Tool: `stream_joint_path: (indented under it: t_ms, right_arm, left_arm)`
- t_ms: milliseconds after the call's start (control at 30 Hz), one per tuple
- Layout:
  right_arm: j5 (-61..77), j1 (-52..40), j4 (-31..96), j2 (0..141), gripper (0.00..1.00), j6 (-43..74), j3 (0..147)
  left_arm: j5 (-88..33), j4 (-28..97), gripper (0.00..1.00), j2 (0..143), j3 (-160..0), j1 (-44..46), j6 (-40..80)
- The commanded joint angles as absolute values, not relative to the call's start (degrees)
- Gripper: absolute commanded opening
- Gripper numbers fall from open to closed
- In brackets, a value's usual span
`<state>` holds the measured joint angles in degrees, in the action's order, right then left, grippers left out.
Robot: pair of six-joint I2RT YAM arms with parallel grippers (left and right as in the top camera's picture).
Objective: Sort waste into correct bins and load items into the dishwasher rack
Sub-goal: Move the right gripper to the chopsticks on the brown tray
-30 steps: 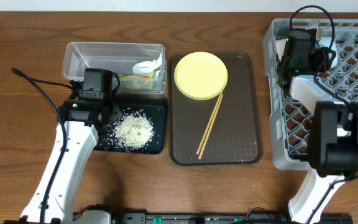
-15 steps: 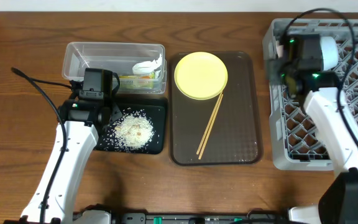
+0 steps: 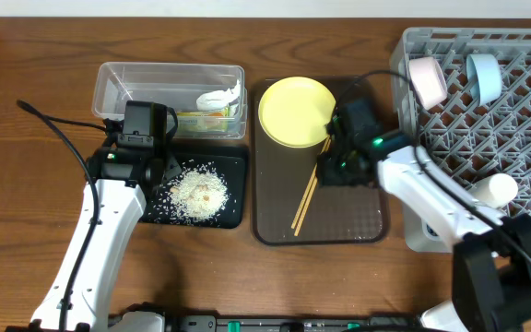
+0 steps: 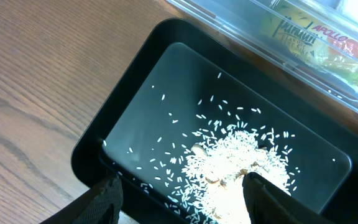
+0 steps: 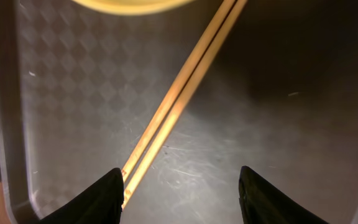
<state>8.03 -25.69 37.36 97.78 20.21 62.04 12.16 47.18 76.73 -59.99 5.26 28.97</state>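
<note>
My left gripper point(image 3: 155, 166) point(image 4: 182, 205) is open and empty over the near left edge of the shallow black tray point(image 3: 238, 217) point(image 4: 135, 74), which holds loose white rice point(image 3: 198, 192) point(image 4: 235, 162). The clear tub point(image 3: 118, 83) holds the green-and-orange wrapper point(image 3: 201, 120) point(image 4: 319, 43) and the white crumpled scrap point(image 3: 219, 95). My right gripper point(image 3: 332, 166) point(image 5: 182, 193) is open and empty, low over the wooden chopsticks point(image 3: 308, 194) point(image 5: 179, 99), which lie on the brown tray just below the yellow plate point(image 3: 295, 111) point(image 5: 129, 5). The grey rack point(image 3: 524, 120) holds the pink bowl point(image 3: 427, 81), the blue bowl point(image 3: 484, 77) and the white cup point(image 3: 494, 191).
The brown serving tray point(image 3: 358, 207) point(image 5: 291, 124) lies between the black tray and the rack. The clear tub stands right behind the black tray. A black cable point(image 3: 58, 134) trails from the left arm across the wooden table.
My right arm has swung from the back of the rack to the brown tray and now hangs over the chopsticks. The bowls and cup in the rack are uncovered. The left arm has not moved.
</note>
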Motion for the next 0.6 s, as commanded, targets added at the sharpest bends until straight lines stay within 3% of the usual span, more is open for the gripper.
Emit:
stream_joint_path:
  t_ms: [0,100,567]
  right_arm:
    - [1.52,-28.64,36.58,98.8,0.57,27.77,60.58]
    - [-3.81,-30.68,36.01,99.94,0.56,31.24,60.14]
    - [-4.51,-34.37,32.56,104.6,0.55,36.86,60.14]
  left_arm:
    - [12.47,47.35,0.65,77.12,-60.23,4.99,29.91]
    - [12.47,47.53,0.65,77.12,-60.23,4.99,29.91]
    - [12.49,47.55,0.65,77.12,-60.23,4.99,29.89]
